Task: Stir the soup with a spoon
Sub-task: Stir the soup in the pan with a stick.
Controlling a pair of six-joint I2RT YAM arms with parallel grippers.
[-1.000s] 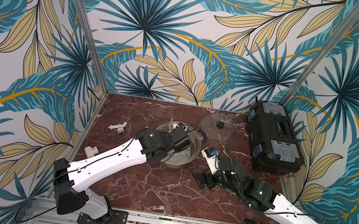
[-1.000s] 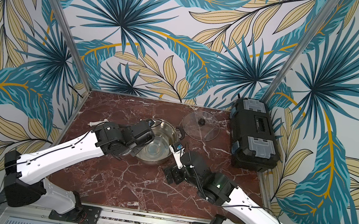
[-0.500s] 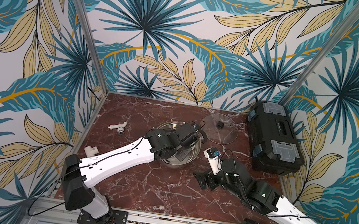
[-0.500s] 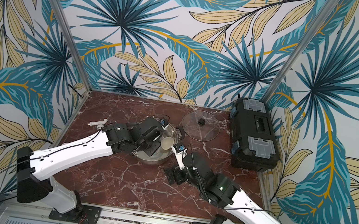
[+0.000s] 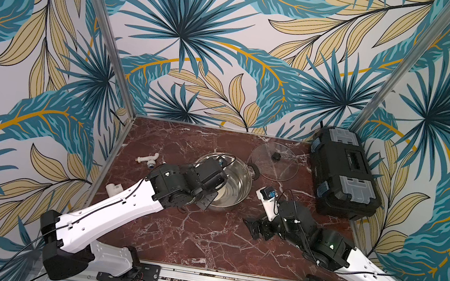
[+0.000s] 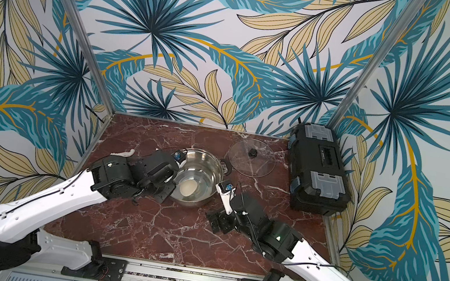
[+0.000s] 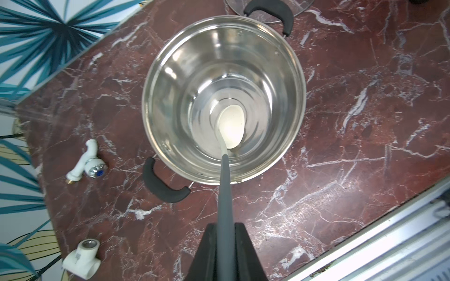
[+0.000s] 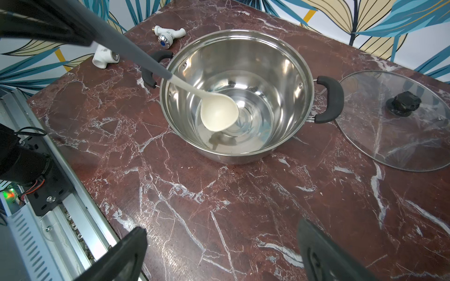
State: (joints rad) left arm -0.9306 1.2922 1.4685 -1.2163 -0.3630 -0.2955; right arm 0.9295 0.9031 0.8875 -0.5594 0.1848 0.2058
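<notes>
At bottom centre, the left fingers [image 7: 205, 255] clamp the grey handle of the spoon [image 7: 231, 126]; its cream bowl sits inside the steel pot [image 7: 168, 73], mid-frame. The right fingers [image 8: 323, 253] spread wide above the worktop [image 8: 219, 206].

Holds the spoon [image 7: 225, 170] by its grey handle in the closed left gripper [image 7: 225, 227], cream bowl low inside the bare, shiny steel pot [image 7: 170, 73] on the red marble table [image 7: 353, 126]; two white pipe fittings [image 7: 85, 163] beside the pot

The left gripper [image 7: 225, 227] is clamping the spoon [image 7: 231, 126] by the handle, its arm stretching forward. The right gripper [image 8: 221, 228] is hovering empty, jaws spread wide.
</notes>
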